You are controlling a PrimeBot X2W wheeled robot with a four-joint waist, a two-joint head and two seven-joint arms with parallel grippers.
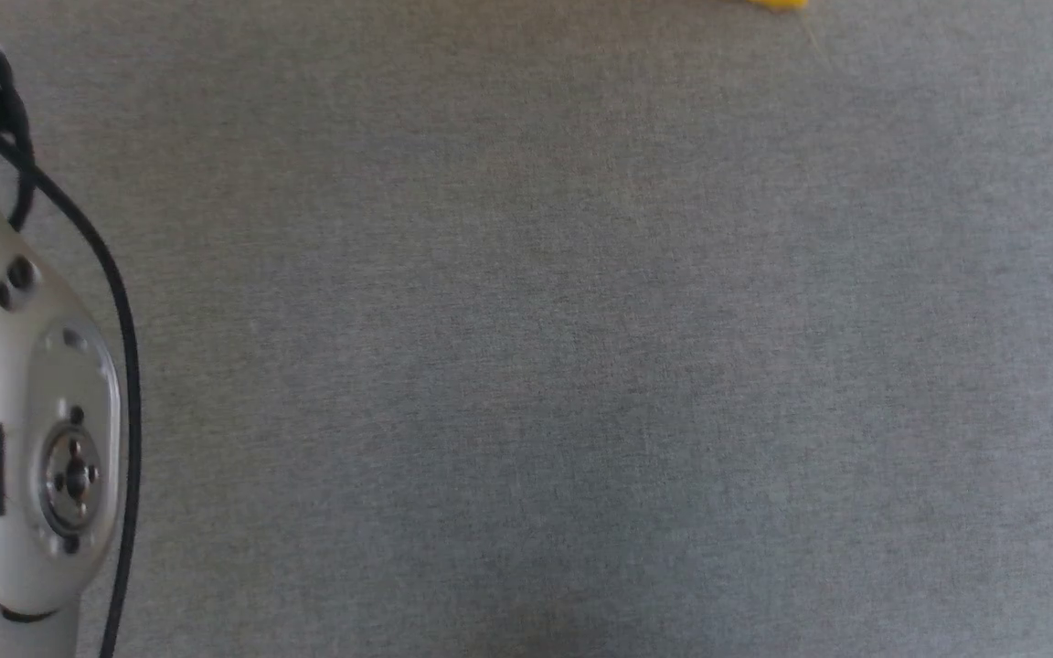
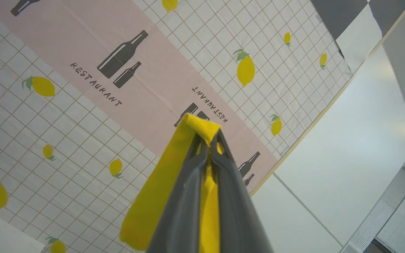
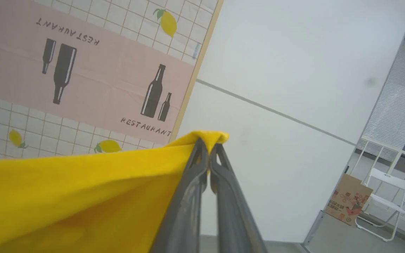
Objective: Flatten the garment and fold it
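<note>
the garment [image 2: 153,200] is off the grey table [image 1: 581,366] and hangs in the air, pinched at two points along one edge. the left gripper [image 2: 207,138] is clamped on a small fold of yellow cloth that caps its tips, with a strip trailing down beside the fingers. the right gripper [image 3: 209,147] is clamped in the same way on another fold, and from it the garment [image 3: 65,196] spreads off in a broad taut sheet. in the head view only a yellow sliver of the garment [image 1: 778,4] shows at the top edge, and the pale left forearm [image 1: 5,366] with its black cable [image 1: 120,302] is at the left. the step in hand appears to be spreading the cloth before laying it down. to do it well: draw the two clamps apart until the edge between them is straight, hold both at equal height, then lower the free hem onto the table first and drag it back so that no crease is trapped. do not release either pinch before the cloth rests flat. count: one garment; two grippers, two fingers each; one patterned backdrop [image 2: 83,133]; one cardboard box [image 3: 348,198]; one white folding chair [image 3: 385,207].
</note>
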